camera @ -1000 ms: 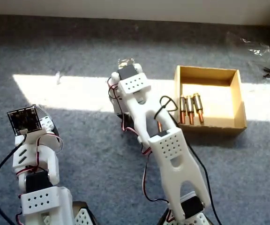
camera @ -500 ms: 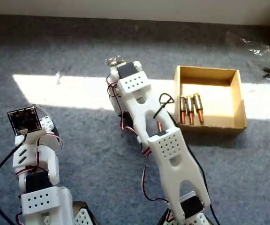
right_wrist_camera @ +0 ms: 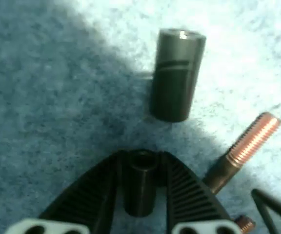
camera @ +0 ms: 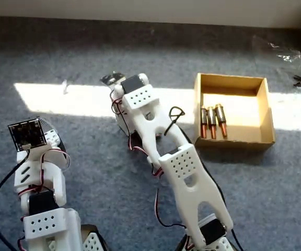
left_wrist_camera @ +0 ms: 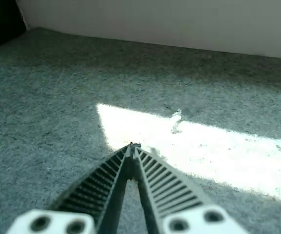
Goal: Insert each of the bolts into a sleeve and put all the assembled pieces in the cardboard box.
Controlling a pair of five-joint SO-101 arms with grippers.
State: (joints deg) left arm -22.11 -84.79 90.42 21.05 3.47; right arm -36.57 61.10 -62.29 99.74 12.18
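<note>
- Right pincer (right_wrist_camera: 141, 161): closed part-way on a dark sleeve (right_wrist_camera: 140, 190). The sleeve sits gripped between the ribbed fingers, with its open end facing out past the tips.
- Just beyond the tips: a second sleeve (right_wrist_camera: 177, 78) rests loose on the carpet (right_wrist_camera: 43, 97) at the edge of the sunlit patch (camera: 77, 99). Whether it stands or lies cannot be told.
- Beside the right pincer: a copper bolt (right_wrist_camera: 243, 151) lies on the carpet with its threaded end pointing away. It is near the held sleeve but apart from it.
- Left pincer (left_wrist_camera: 132, 146): fully closed, tips together, nothing between them. It hangs over bare carpet, well apart from the bolt and both sleeves.
- Cardboard box (camera: 229, 78): it sits beside the right arm, with three assembled pieces (camera: 213, 121) lying side by side against its near-left wall.
- Step in hand (judged): assembly of a further piece, with the sleeve secured and the bolt not yet inserted.
- Next move (judged): the bolt's shank and the sleeve's bore must be brought onto one axis. Either the empty left pincer takes up the bolt, or the sleeve is lowered over it. Only then can the piece go to the box.
</note>
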